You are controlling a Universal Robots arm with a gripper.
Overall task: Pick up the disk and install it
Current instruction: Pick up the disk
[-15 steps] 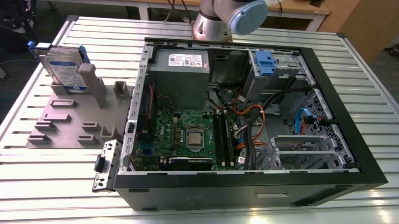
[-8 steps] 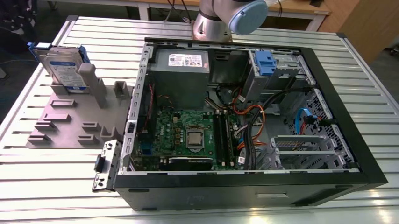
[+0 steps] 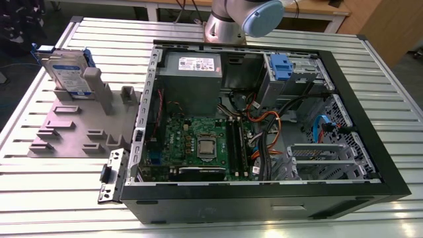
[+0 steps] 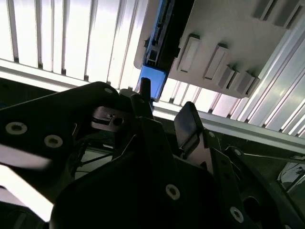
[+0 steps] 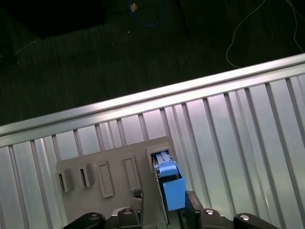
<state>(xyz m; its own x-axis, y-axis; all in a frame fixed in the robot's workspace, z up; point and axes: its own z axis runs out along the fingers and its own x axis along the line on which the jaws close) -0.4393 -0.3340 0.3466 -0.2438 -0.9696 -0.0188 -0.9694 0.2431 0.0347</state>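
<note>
In the holder (image 3: pixel 66 131) the disk (image 3: pixel 66 74) stands on edge, apparently slotted upright so its blue rim is offered for a grasp. Above the holder hangs the gripper (image 5: pixel 164 202), jaws partly open and empty, lined up over that rim.

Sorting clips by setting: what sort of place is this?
Likely a robotics lab bench: an open computer case lies on a ribbed metal table, the disk stands in a grey holder beside it, a robot arm behind.
</note>
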